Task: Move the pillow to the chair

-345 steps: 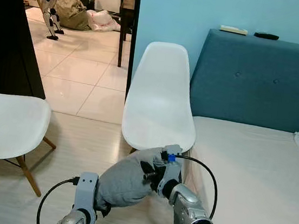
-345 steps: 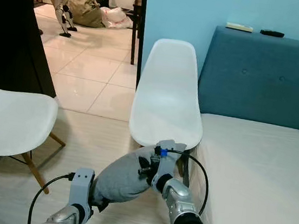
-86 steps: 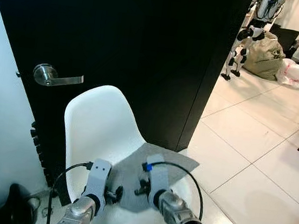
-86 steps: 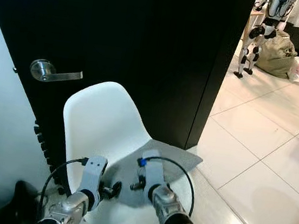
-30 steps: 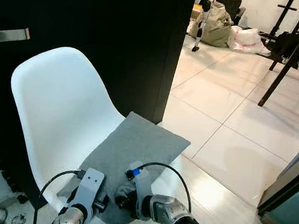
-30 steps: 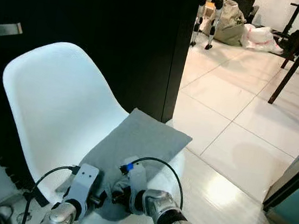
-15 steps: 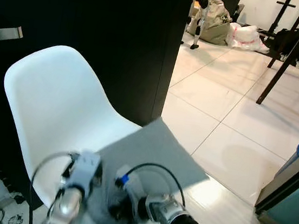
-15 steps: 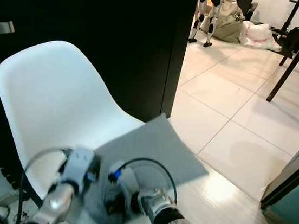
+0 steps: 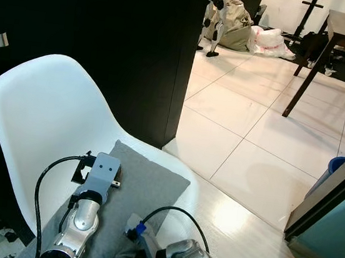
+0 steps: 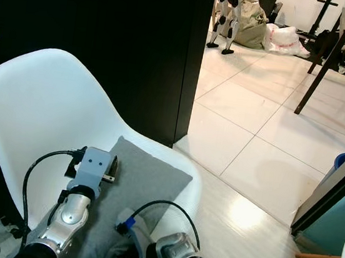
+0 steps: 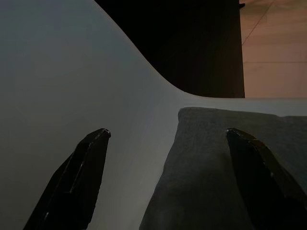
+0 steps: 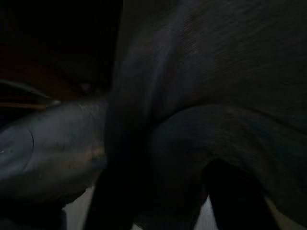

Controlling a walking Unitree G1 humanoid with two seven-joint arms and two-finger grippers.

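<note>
A flat grey pillow [image 9: 147,187] lies on the seat of a white shell chair [image 9: 40,106], its far corner near the seat's side edge. My left gripper [image 11: 167,131] hovers open just above the pillow's edge, pointing toward the chair back, with nothing between its fingers. The left arm [image 9: 93,188] reaches over the pillow. My right gripper [image 9: 124,256] is low at the pillow's near end, buried in bunched fabric. In the dark right wrist view, folded pillow cloth [image 12: 192,96] is pinched between the fingers.
A black door [image 9: 110,21] stands right behind the chair. Shiny tile floor [image 9: 253,139] opens to the right. A dark table [image 9: 335,36], bags [image 9: 265,36] and another robot's legs [image 9: 216,21] are far off. A blue bin [image 9: 332,169] sits by a dark frame.
The left gripper has let go of the pillow and lifted toward the chair back. The pillow has settled from a raised tilt flat onto the seat. The camera has shifted slightly.
</note>
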